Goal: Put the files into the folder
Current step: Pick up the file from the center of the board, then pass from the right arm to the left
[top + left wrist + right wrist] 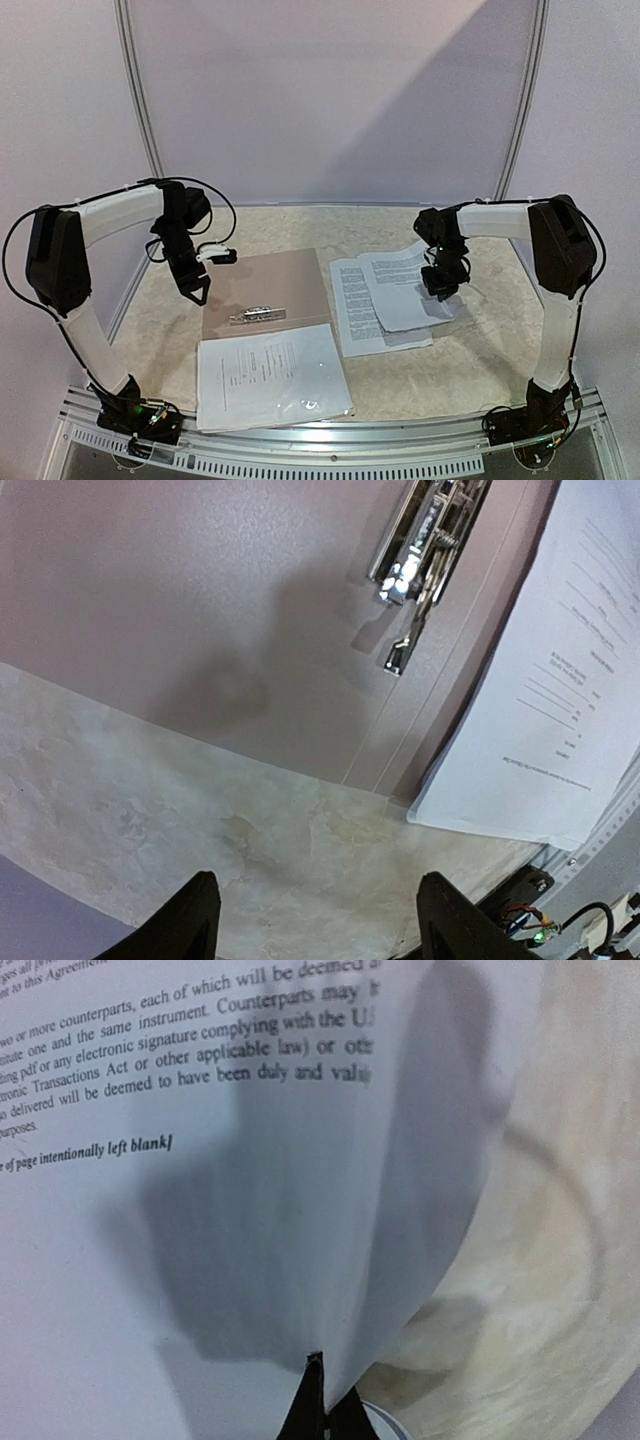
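Between right fingers (305, 1412), one sheet (250, 1260)

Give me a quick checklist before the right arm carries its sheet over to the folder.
1. Right gripper pinching the sheet at its edge: ok.
2. Only one sheet in the pinch: cannot tell.
3. Folder lying open and flat: ok.
4. Metal clip open to take paper: cannot tell.
5. Left gripper open and empty: ok.
6. Sleeved sheet lying flat on the folder's near half: ok.
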Robot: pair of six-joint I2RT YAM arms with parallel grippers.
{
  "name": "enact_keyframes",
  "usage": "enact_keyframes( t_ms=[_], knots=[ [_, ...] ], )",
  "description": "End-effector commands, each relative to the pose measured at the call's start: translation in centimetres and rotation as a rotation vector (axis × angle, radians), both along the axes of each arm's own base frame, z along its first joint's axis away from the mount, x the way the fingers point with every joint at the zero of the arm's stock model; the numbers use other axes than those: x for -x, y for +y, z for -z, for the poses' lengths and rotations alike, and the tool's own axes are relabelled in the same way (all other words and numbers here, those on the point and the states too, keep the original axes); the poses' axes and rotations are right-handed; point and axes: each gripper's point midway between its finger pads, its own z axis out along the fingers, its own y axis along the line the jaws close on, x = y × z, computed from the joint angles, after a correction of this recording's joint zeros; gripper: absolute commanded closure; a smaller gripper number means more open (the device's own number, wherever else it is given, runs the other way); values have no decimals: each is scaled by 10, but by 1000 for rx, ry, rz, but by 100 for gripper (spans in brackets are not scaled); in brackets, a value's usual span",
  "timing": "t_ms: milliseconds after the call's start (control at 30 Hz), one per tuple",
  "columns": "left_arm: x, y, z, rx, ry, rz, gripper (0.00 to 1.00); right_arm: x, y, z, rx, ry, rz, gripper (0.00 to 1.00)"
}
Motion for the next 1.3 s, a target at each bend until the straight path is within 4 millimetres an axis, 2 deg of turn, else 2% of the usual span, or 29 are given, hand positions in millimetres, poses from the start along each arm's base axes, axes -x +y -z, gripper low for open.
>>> enact_keyframes(
  t_ms=[0, 100, 200, 333, 467, 567, 667, 767, 833, 967, 1067, 1200, 1267],
  knots=[
    [1, -16, -24, 72, -10, 14, 31, -13, -17, -68, 104, -144, -49, 100],
    [-1, -30, -42, 147, -10, 18, 30, -16, -8, -109, 123, -258, -145, 100],
    [-4, -42, -57, 192, -5, 34, 28, -12, -6, -135, 164, -320, -227, 100],
    [-14, -65, -76, 229, -36, 91, 28, -6, -8, -146, 176, -336, -278, 100],
    [-32, -110, -112, 334, -114, 191, 25, 4, 19, -153, 85, -381, -433, 100],
    [-53, -151, -147, 401, -214, 269, 17, 17, 44, -167, -57, -421, -582, 100],
    [-69, -189, -162, 456, -278, 312, 13, 33, 65, -185, -202, -471, -695, 100],
    [-78, -223, -161, 492, -329, 352, 19, 40, 66, -189, -211, -501, -765, 100],
    [-82, -247, -166, 547, -373, 380, 23, 41, 58, -189, -175, -511, -772, 100],
    [-66, -285, -205, 761, -405, 414, 37, 48, 58, -186, -182, -500, -803, 100],
    [-61, -301, -229, 873, -446, 405, 48, 51, 58, -187, -191, -501, -821, 100],
    [-51, -320, -248, 912, -512, 462, 47, 52, 57, -183, -173, -500, -824, 100],
    [-46, -332, -251, 919, -532, 497, 35, 52, 57, -182, -170, -503, -827, 100]
  ],
)
